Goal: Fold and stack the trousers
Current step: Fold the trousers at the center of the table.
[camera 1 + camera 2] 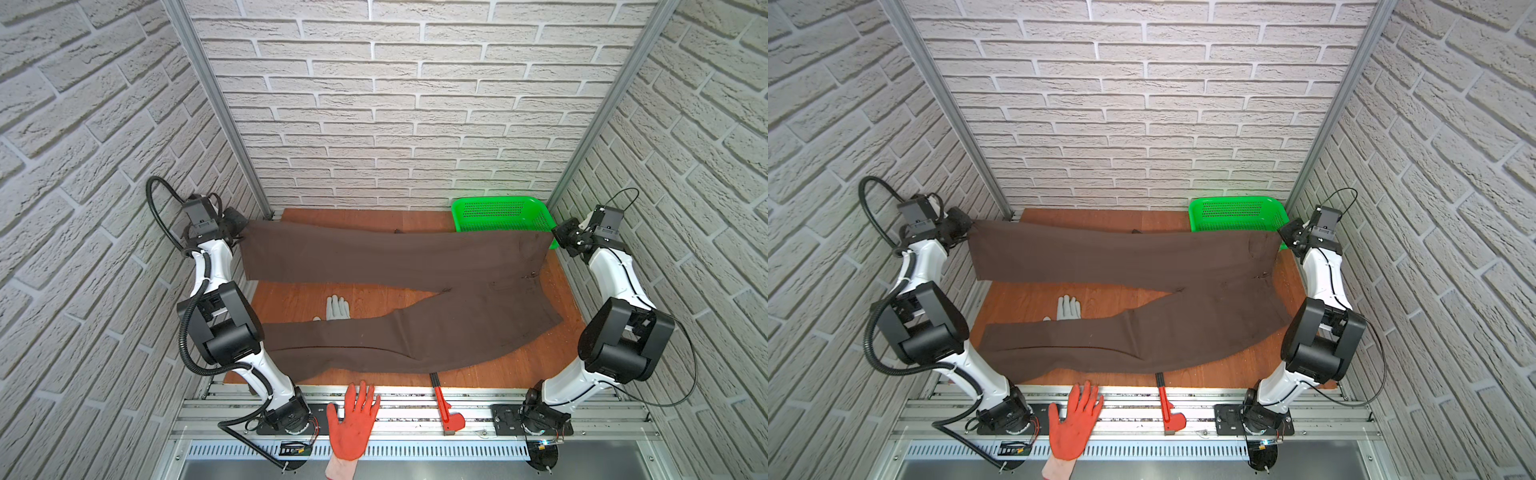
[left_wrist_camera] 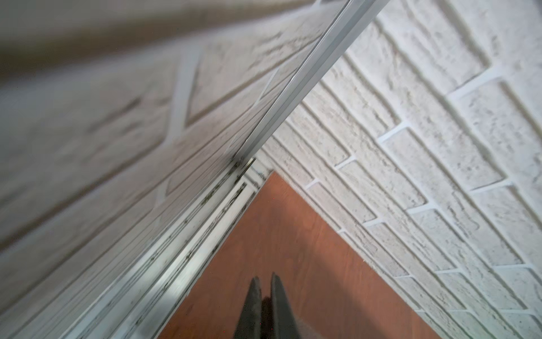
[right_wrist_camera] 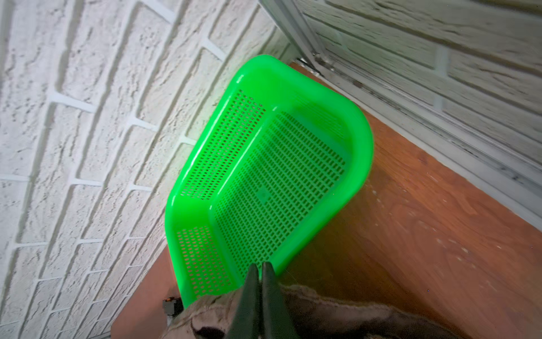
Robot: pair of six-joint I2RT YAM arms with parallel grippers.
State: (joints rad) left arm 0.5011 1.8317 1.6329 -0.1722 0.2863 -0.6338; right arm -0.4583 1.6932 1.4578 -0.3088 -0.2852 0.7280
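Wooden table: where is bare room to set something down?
Bare: far strip between brick wall and long dark brown trousers, beside green plastic mesh basket; near right corner. Crowded: wedge between the legs holds a small grey glove.

No text, label, brand, number or sign is legible on anything in view.

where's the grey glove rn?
In both top views the grey glove lies on the wooden table, left of centre, between the two legs of the trousers, its wrist end at the near leg's edge.
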